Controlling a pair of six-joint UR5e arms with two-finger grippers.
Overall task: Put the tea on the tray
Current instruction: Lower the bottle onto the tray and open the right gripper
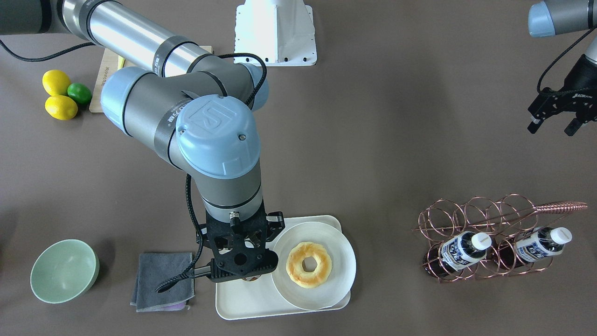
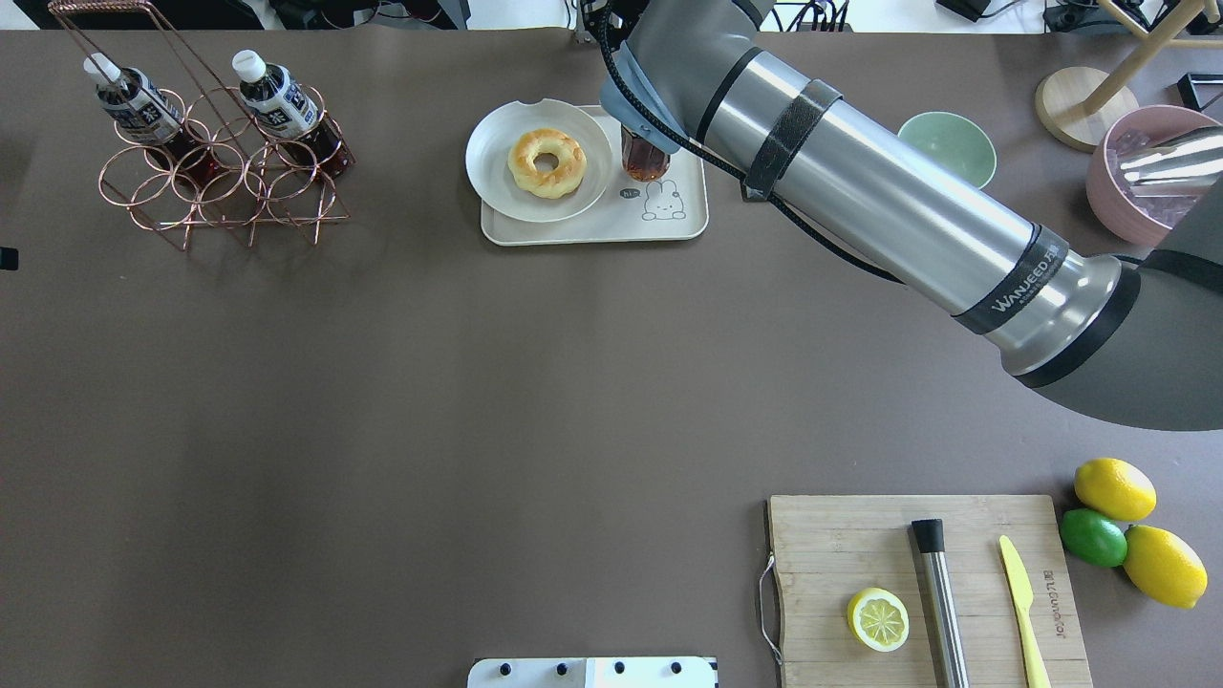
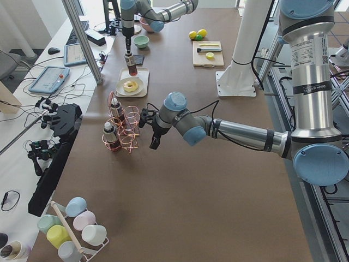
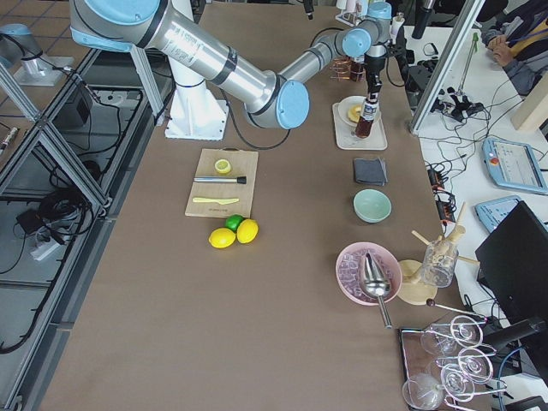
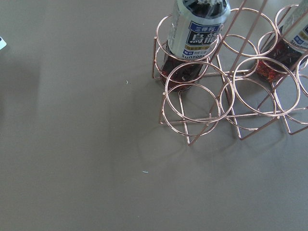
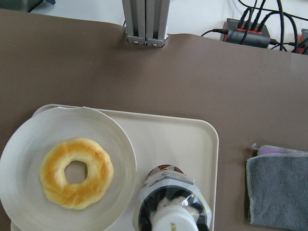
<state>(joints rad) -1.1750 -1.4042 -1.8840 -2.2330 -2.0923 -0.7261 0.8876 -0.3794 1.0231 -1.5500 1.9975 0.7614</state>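
Note:
A tea bottle stands upright at the tray's right part, beside the rabbit drawing. My right gripper is above it, shut on its top. In the right wrist view the bottle shows from above, over the tray. I cannot tell if its base touches the tray. Two more tea bottles lie in the copper wire rack. My left gripper is open and empty, hovering near the rack.
A round white plate with a doughnut fills the tray's left part. A grey cloth and a green bowl lie to the right of the tray. A wooden board, lemons and a lime are near me.

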